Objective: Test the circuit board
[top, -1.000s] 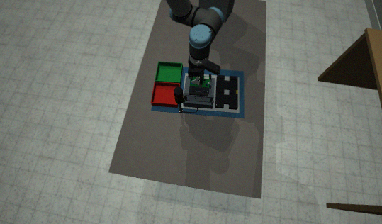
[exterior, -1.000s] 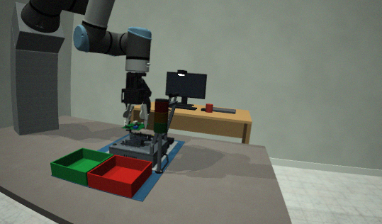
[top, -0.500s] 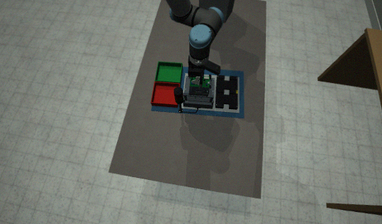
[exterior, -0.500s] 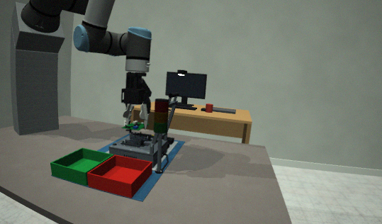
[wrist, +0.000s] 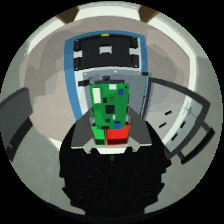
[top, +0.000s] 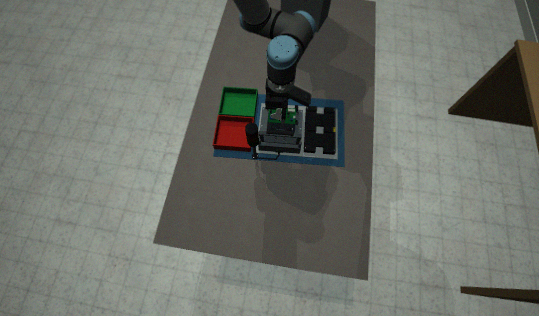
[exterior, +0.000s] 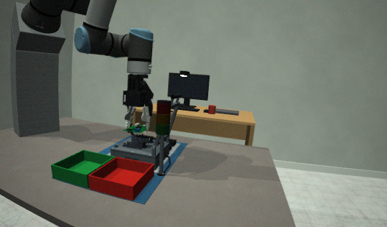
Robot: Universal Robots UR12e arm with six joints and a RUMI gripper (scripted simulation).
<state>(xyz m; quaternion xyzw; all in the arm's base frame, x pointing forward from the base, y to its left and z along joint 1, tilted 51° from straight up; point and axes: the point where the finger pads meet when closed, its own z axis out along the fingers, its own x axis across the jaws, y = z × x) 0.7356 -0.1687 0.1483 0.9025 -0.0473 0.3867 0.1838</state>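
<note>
My gripper [top: 283, 114] [exterior: 137, 127] [wrist: 109, 107] is shut on the green circuit board [exterior: 133, 130] [wrist: 110, 106] by its two long edges. The board is level, component side up, above the grey tester [exterior: 130, 154] [wrist: 138, 95], with a gap beneath it. Its white connector [wrist: 96, 95] is near the board's tray-side end, at the left in the wrist view. The tester's lid [exterior: 174, 114] [wrist: 175, 112] stands open. The pins are hidden in the wrist view, and I cannot make out the lone black post. The signal light [top: 252, 135] [exterior: 163, 118] shows no bright lamp.
The black tray [top: 314, 119] [wrist: 90, 59] is beside the tester. The green bin [top: 239, 102] [exterior: 82, 167] and red bin [top: 233, 134] [exterior: 118, 176] are on its other side. The signal light's pole and the raised lid stand up close to the gripper.
</note>
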